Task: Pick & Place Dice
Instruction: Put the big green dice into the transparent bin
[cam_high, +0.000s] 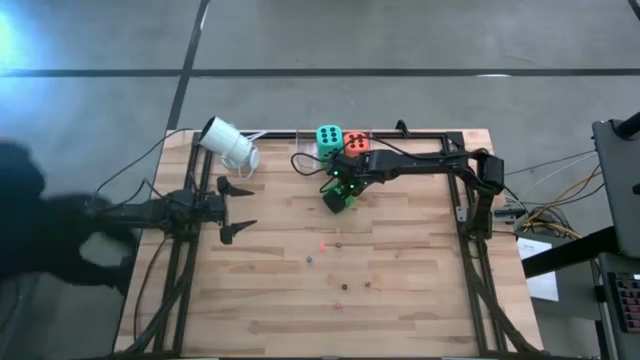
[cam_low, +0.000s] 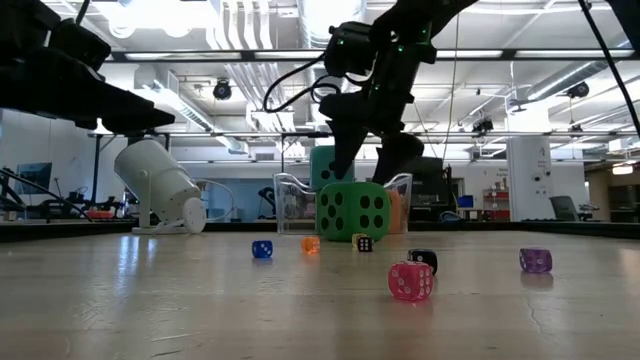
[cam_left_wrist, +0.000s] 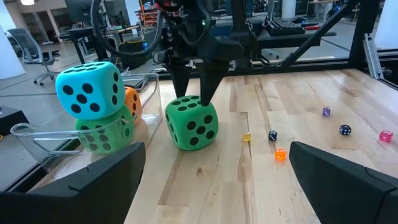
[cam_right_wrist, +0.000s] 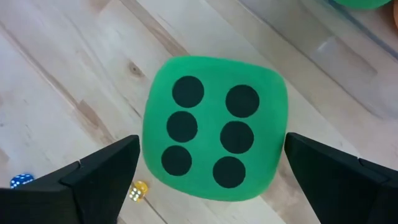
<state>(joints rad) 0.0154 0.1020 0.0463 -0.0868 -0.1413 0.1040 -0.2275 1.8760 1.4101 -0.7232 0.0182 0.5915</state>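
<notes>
The right gripper (cam_right_wrist: 205, 171), fingers spread wide, hangs directly above a green die (cam_high: 339, 197) resting on the table (cam_high: 400, 300) just beside the clear tray (cam_left_wrist: 37, 140). A clean pick calls for lowering squarely, straddling opposite faces. The left gripper (cam_high: 238, 208) waits open at left.

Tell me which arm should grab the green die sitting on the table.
Right. The right gripper hangs open directly above the green die, fingers either side. The left gripper waits open near the table's left edge, far from it.
</notes>
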